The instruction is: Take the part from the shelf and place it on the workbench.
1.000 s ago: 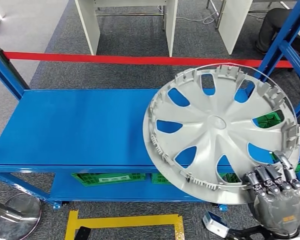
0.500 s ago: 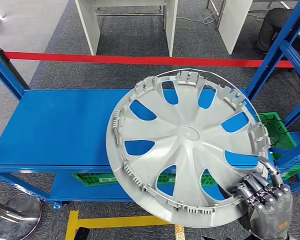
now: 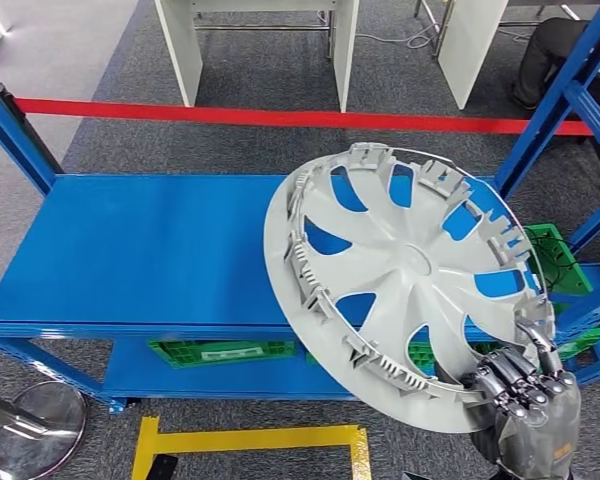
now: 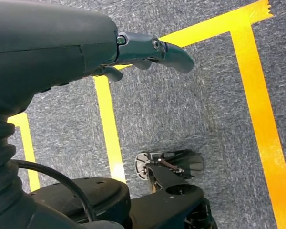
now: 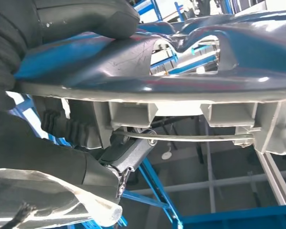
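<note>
The part is a large silver wheel cover [image 3: 403,270] with spoke openings and clips round its rim. It hangs tilted in the air over the right end of the blue shelf [image 3: 131,260]. My right hand [image 3: 535,415] grips its near rim at the lower right, fingers curled over the edge. In the right wrist view the cover's rim [image 5: 206,62] runs across close up, clamped between the thumb and the dark fingers [image 5: 127,155]. My left hand [image 4: 98,47] hangs beside my body over the grey carpet, fingers stretched out and holding nothing.
Blue shelf uprights [image 3: 553,100] rise at the right and another at the left [image 3: 14,135]. Green crates [image 3: 221,351] sit on the lower shelf level. A red line [image 3: 282,118] crosses the floor behind, with white table legs [image 3: 180,50] beyond. Yellow tape [image 3: 244,440] marks the floor near me.
The wheel cover has swung left and lower with my right hand and now tilts more steeply. The left arm has stayed hanging.
</note>
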{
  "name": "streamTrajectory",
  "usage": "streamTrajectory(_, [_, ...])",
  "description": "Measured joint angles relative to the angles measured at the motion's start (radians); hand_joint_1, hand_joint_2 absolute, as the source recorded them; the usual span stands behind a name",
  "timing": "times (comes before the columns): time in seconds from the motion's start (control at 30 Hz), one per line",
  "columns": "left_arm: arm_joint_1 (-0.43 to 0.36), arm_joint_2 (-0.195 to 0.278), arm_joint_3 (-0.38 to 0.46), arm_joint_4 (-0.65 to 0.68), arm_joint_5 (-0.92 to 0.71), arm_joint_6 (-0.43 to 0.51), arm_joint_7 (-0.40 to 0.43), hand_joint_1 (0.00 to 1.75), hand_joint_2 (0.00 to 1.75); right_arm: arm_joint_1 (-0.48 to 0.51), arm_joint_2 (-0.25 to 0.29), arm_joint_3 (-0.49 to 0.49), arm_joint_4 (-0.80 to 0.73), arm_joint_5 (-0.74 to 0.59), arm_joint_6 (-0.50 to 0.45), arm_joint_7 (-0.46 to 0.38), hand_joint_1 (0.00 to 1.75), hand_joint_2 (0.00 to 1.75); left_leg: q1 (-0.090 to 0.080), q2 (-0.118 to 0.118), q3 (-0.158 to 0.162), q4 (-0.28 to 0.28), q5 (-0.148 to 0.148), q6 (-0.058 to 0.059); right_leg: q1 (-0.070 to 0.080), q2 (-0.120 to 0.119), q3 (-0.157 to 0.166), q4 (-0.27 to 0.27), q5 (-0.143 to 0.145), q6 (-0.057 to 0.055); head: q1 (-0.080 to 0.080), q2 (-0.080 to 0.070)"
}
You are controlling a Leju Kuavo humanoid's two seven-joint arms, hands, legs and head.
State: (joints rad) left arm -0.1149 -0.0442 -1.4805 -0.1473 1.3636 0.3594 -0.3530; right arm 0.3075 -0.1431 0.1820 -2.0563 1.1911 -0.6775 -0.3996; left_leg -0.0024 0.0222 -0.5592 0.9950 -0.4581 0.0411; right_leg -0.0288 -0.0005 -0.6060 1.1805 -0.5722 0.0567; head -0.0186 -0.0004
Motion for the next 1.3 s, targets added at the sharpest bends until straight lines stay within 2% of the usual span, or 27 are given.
streamTrajectory(0.07, [0.000,0.001,0.000,0.000,-0.001,-0.001,-0.001,0.00,1.75,0.000,0.000,0.000,0.005,0.000,0.000,0.001,1.75,1.75,0.000,-0.001,-0.007,0.011,-0.001,-0.011,-0.001,-0.003,0.075,-0.125,0.038,0.001,0.001,0.000])
streamTrajectory(0.1, [-0.001,0.002,0.000,0.000,-0.002,-0.001,-0.002,0.00,1.75,0.001,0.000,0.000,0.006,0.000,0.000,0.001,1.75,1.75,-0.001,-0.002,-0.011,0.018,0.000,-0.018,0.000,-0.004,0.092,-0.157,0.041,-0.001,0.001,0.000])
streamTrajectory(0.2, [0.000,0.004,0.000,0.000,-0.004,-0.001,-0.006,0.00,1.75,0.006,0.000,-0.001,0.008,0.000,-0.001,0.002,1.75,1.75,-0.002,-0.003,-0.022,0.028,0.006,-0.038,0.003,-0.001,0.084,-0.162,0.043,-0.020,0.002,0.000])
streamTrajectory(0.23, [0.000,0.005,0.000,0.000,-0.004,-0.001,-0.007,0.00,1.75,0.008,0.000,-0.001,0.008,0.000,-0.001,0.003,1.75,1.75,-0.001,-0.005,-0.028,0.036,-0.004,-0.044,0.002,-0.001,0.078,-0.162,0.048,-0.029,0.002,0.000])
streamTrajectory(0.3, [0.000,0.006,0.000,0.000,-0.004,-0.001,-0.009,0.00,1.75,0.009,0.000,-0.001,0.009,0.000,-0.001,0.004,1.75,1.75,0.002,-0.009,-0.054,0.102,-0.066,-0.055,0.001,-0.002,0.062,-0.163,0.061,-0.048,-0.001,0.000])
streamTrajectory(0.37, [0.000,0.007,0.000,0.000,-0.004,-0.001,-0.010,0.00,1.75,0.009,0.000,-0.001,0.009,0.000,-0.001,0.004,1.75,1.75,0.004,-0.011,-0.092,0.230,-0.150,-0.062,0.004,-0.003,0.042,-0.162,0.074,-0.058,-0.004,0.000])
streamTrajectory(0.4, [0.000,0.007,0.000,0.000,-0.004,-0.001,-0.010,0.00,1.75,0.010,0.000,-0.001,0.009,0.000,-0.001,0.005,1.75,1.75,0.004,-0.011,-0.102,0.281,-0.174,-0.063,0.006,-0.002,0.032,-0.161,0.081,-0.060,-0.004,0.000])
streamTrajectory(0.43, [0.000,0.007,0.000,0.000,-0.004,-0.001,-0.010,0.00,1.75,0.010,0.000,-0.001,0.010,0.000,-0.001,0.005,1.75,1.75,0.004,-0.011,-0.096,0.300,-0.178,-0.061,0.008,-0.002,0.023,-0.160,0.088,-0.061,-0.004,0.000])
streamTrajectory(0.47, [0.000,0.007,0.000,0.000,-0.004,-0.001,-0.010,0.00,1.75,0.011,0.000,-0.002,0.011,0.000,-0.001,0.006,1.75,1.75,0.003,-0.012,-0.073,0.280,-0.163,-0.057,0.011,-0.001,0.015,-0.160,0.095,-0.061,-0.004,0.000])
streamTrajectory(0.57, [-0.002,0.008,0.000,0.001,-0.005,-0.001,-0.010,0.00,1.75,0.013,0.000,-0.002,0.012,0.003,-0.001,0.011,1.75,1.75,-0.002,-0.018,0.059,0.071,-0.095,-0.035,0.016,0.001,-0.003,-0.160,0.115,-0.057,-0.003,0.000])
streamTrajectory(0.6, [-0.004,0.007,-0.001,0.001,-0.009,-0.002,-0.012,0.00,1.75,0.013,0.001,-0.002,0.012,0.008,-0.001,0.015,1.75,1.75,-0.005,-0.021,0.088,0.019,-0.086,-0.030,0.015,0.001,-0.007,-0.161,0.122,-0.052,-0.003,0.000])
streamTrajectory(0.63, [-0.006,0.004,-0.003,0.001,-0.014,-0.001,-0.012,0.00,1.75,0.014,0.002,-0.002,0.012,0.015,-0.001,0.021,1.75,1.75,-0.009,-0.023,0.099,-0.007,-0.086,-0.027,0.014,0.001,-0.010,-0.162,0.129,-0.046,-0.003,0.000])
streamTrajectory(0.7, [-0.012,-0.008,-0.012,0.001,-0.026,0.008,-0.008,0.00,1.75,0.016,0.008,-0.002,0.012,0.032,-0.001,0.033,1.75,1.75,-0.013,-0.023,0.094,-0.015,-0.074,-0.021,0.010,0.000,-0.013,-0.166,0.143,-0.031,-0.003,0.000])
streamTrajectory(0.73, [-0.017,-0.018,-0.016,0.001,-0.028,0.016,-0.003,0.00,1.75,0.018,0.011,-0.001,0.013,0.039,-0.001,0.038,1.75,1.75,-0.012,-0.022,0.088,-0.019,-0.064,-0.015,0.009,0.000,-0.017,-0.163,0.138,-0.025,-0.003,0.000])
streamTrajectory(0.77, [-0.024,-0.027,-0.020,0.001,-0.030,0.025,0.003,0.00,1.75,0.020,0.012,-0.001,0.014,0.045,-0.001,0.043,1.75,1.75,-0.011,-0.020,0.081,-0.024,-0.051,-0.008,0.009,0.000,-0.027,-0.148,0.117,-0.021,-0.001,0.000])
streamTrajectory(0.8, [-0.030,-0.037,-0.023,0.001,-0.030,0.030,0.007,0.00,1.75,0.021,0.013,-0.001,0.015,0.050,-0.001,0.048,1.75,1.75,-0.009,-0.018,0.071,-0.029,-0.038,-0.001,0.009,0.000,-0.041,-0.114,0.078,-0.017,0.000,0.000])
streamTrajectory(0.87, [-0.036,-0.050,-0.024,0.001,-0.029,0.034,0.007,0.00,1.75,0.023,0.014,0.000,0.017,0.057,-0.001,0.059,1.75,1.75,-0.009,-0.014,0.044,-0.027,-0.018,0.005,0.009,0.000,-0.077,0.004,-0.019,-0.011,0.001,0.000])
streamTrajectory(0.9, [-0.036,-0.054,-0.024,0.001,-0.029,0.033,0.006,0.00,1.75,0.025,0.014,0.001,0.018,0.058,-0.001,0.063,1.75,1.75,-0.009,-0.011,0.030,-0.026,-0.008,0.005,0.009,0.000,-0.087,0.064,-0.047,-0.008,0.001,0.000])
streamTrajectory(0.93, [-0.036,-0.056,-0.025,0.001,-0.027,0.032,0.004,0.00,1.75,0.026,0.014,0.001,0.019,0.060,-0.001,0.066,1.75,1.75,-0.009,-0.009,0.015,-0.023,0.001,0.005,0.008,0.000,-0.086,0.102,-0.051,-0.005,0.001,0.000])
streamTrajectory(0.97, [-0.035,-0.057,-0.025,0.001,-0.024,0.030,0.002,0.00,1.75,0.028,0.014,0.001,0.020,0.060,-0.001,0.067,1.75,1.75,-0.009,-0.007,0.000,-0.019,0.010,0.003,0.007,-0.001,-0.070,0.108,-0.033,-0.003,0.001,0.000])
streamTrajectory(1.03, [-0.035,-0.058,-0.024,0.001,-0.014,0.028,0.001,0.00,1.75,0.028,0.014,0.001,0.021,0.060,-0.001,0.070,1.75,1.75,-0.008,-0.005,-0.028,-0.006,0.022,-0.004,0.004,-0.002,0.013,0.017,0.022,0.000,0.001,0.000])
streamTrajectory(1.1, [-0.034,-0.057,-0.023,0.001,0.000,0.027,0.000,0.00,1.75,0.026,0.014,0.001,0.021,0.060,-0.001,0.072,1.75,1.75,-0.011,-0.005,-0.050,0.012,0.032,-0.013,0.004,-0.001,0.114,-0.123,0.025,-0.003,0.000,0.000])
streamTrajectory(1.13, [-0.034,-0.056,-0.023,0.001,0.007,0.027,0.000,0.00,1.75,0.026,0.014,0.002,0.022,0.060,-0.001,0.073,1.75,1.75,-0.012,-0.006,-0.058,0.019,0.038,-0.018,0.006,0.000,0.140,-0.167,0.013,-0.007,0.000,0.000])
streamTrajectory(1.17, [-0.033,-0.055,-0.022,0.001,0.013,0.027,0.000,0.00,1.75,0.027,0.014,0.002,0.022,0.061,-0.001,0.075,1.75,1.75,-0.012,-0.006,-0.063,0.022,0.045,-0.023,0.008,0.001,0.148,-0.189,0.004,-0.012,0.000,0.000])
streamTrajectory(1.23, [-0.030,-0.052,-0.020,0.001,0.021,0.027,-0.001,0.00,1.75,0.028,0.014,0.002,0.024,0.061,-0.001,0.077,1.75,1.75,-0.009,-0.008,-0.070,0.025,0.050,-0.034,0.008,0.000,0.131,-0.194,0.010,-0.029,-0.001,0.000])
streamTrajectory(1.27, [-0.029,-0.051,-0.020,0.001,0.022,0.027,-0.001,0.00,1.75,0.028,0.014,0.002,0.024,0.062,-0.001,0.079,1.75,1.75,-0.007,-0.009,-0.075,0.036,0.030,-0.041,0.008,-0.002,0.123,-0.195,0.018,-0.038,-0.001,0.000])
streamTrajectory(1.3, [-0.027,-0.050,-0.020,0.001,0.023,0.027,-0.001,0.00,1.75,0.028,0.014,0.002,0.025,0.062,-0.001,0.080,1.75,1.75,-0.006,-0.011,-0.084,0.065,-0.009,-0.047,0.006,-0.004,0.114,-0.196,0.027,-0.048,-0.002,0.000])
